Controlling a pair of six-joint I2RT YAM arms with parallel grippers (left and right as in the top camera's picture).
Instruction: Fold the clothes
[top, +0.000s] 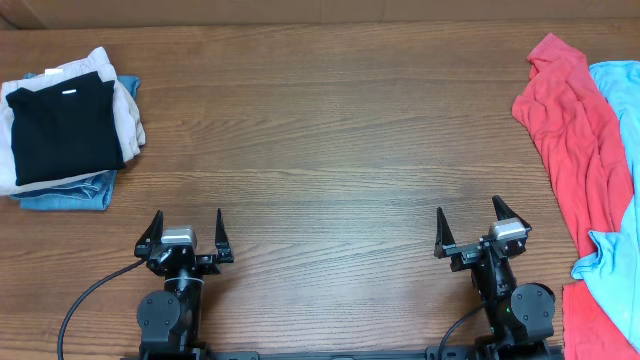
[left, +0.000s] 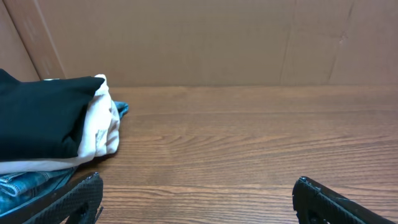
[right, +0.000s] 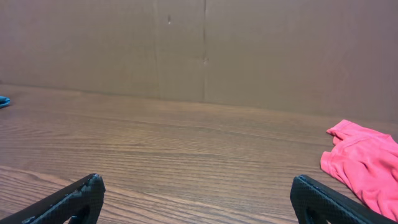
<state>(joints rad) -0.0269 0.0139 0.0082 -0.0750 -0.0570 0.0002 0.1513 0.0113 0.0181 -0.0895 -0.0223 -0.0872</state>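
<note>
We see a wooden table (top: 330, 130) with a red garment (top: 570, 130) and a blue garment (top: 620, 110) along its right edge, a white garment and denim (top: 65, 195) stacked far left under the neatly squared black shirt (top: 62, 130), and our left gripper (top: 186, 222) and right gripper (top: 467, 212) wide open, empty, well apart from the cloth.

Left arm (top: 168, 310) and right arm (top: 520, 305) hover above the table, well apart; left fingers (top: 150, 232) and right fingers (top: 441, 232) spread wide.
</note>
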